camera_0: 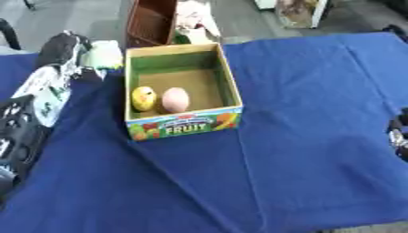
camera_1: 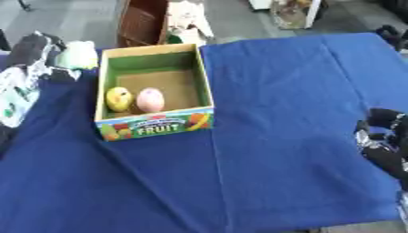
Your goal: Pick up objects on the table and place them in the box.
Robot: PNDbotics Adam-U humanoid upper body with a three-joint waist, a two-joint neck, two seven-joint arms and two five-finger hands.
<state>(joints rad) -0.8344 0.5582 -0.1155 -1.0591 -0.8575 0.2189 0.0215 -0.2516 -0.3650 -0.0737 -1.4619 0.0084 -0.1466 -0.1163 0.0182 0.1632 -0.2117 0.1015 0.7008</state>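
The left hand point(camera_0: 73, 53) reaches in from the left edge and stands just beside the box's left wall near its far corner, fingers curled round a pale green object point(camera_0: 104, 54) that it holds above the cloth at about the height of the rim, outside the box. Its black and silver forearm point(camera_0: 36, 100) runs back toward the lower left. The right hand point(camera_1: 384, 136) shows at the right edge, low over the cloth and well apart from the box; whether its fingers are open or curled cannot be told. The box point(camera_0: 183, 124), open-topped with a green inner wall and "FRUIT" printed on its front, sits on the blue tablecloth point(camera_0: 303, 136). Inside, against the front wall, a yellow fruit point(camera_0: 143, 98) and a pink egg-shaped fruit point(camera_0: 175, 99) lie side by side.
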